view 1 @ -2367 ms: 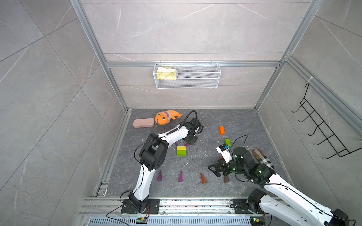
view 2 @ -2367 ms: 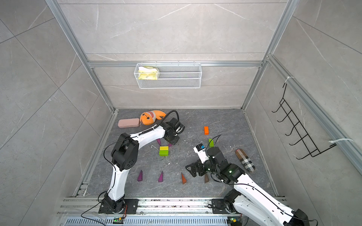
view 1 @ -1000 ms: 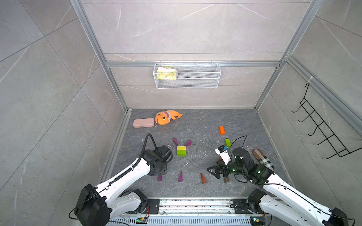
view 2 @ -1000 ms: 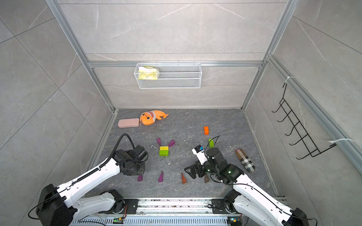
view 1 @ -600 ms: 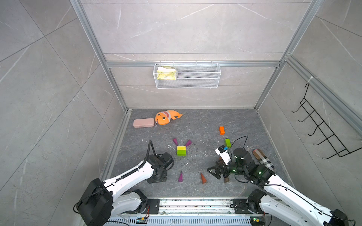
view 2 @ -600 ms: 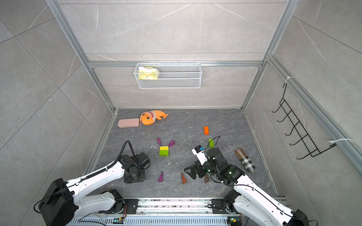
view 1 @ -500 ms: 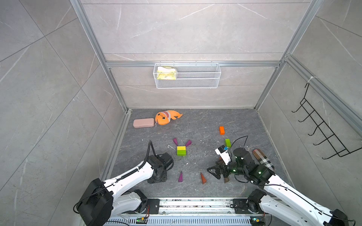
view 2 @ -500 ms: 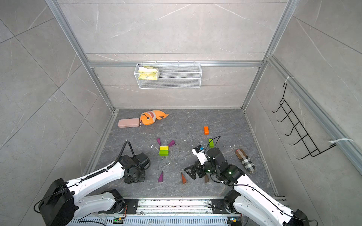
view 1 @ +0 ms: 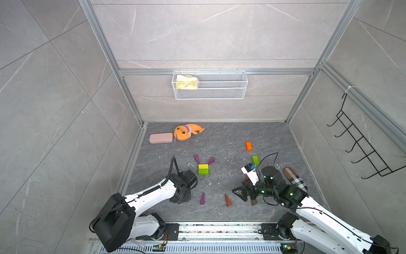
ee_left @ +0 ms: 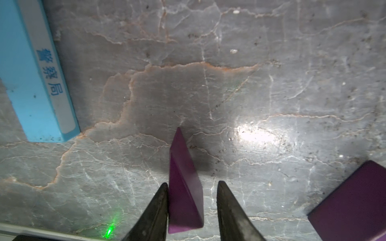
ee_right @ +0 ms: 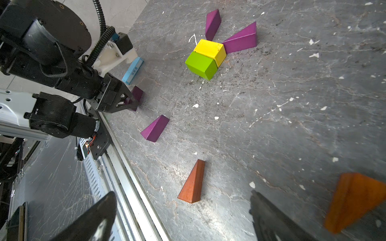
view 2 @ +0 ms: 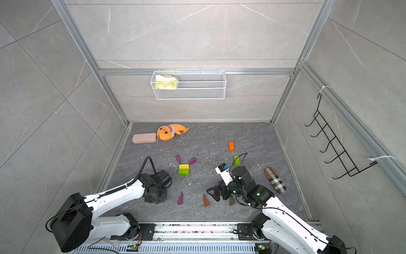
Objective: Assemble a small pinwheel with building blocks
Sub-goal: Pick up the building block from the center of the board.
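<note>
Grey veined stone floor (view 1: pixel 222 136) is carrying the whole game, tiled walls all round; the left pincer (ee_left: pixel 192 183) is standing low over it, jaws partly open and bracketing the thick end of a purple wedge (ee_left: pixel 180 162); one finger is touching its flank, the other is just clear, so I'm not calling that a grip yet; the thick end probably gives flat faces to squeeze. Ahead of that pincer the yellow brick (ee_right: pixel 211 49) and green brick (ee_right: pixel 201 64) are sitting pressed together as a hub, two purple wedges (ee_right: pixel 242 39) pointing into its far corners like blades; this one looks meant as the third. A spare purple wedge (ee_right: pixel 155 128) is lying just beside the pincer, a light-blue bar (ee_left: pixel 31 73) near it. The right pincer (view 1: pixel 240 194) is hanging fully spread and empty, a brown wedge (ee_right: pixel 193 183) near its fingertips; seemingly waiting. Up on the back wall the wire basket (view 1: pixel 219 93) is holding only a yellow-and-white bundle (view 1: pixel 186 83); the pink case (view 1: pixel 161 138) is lying shut, contents unseen.
</note>
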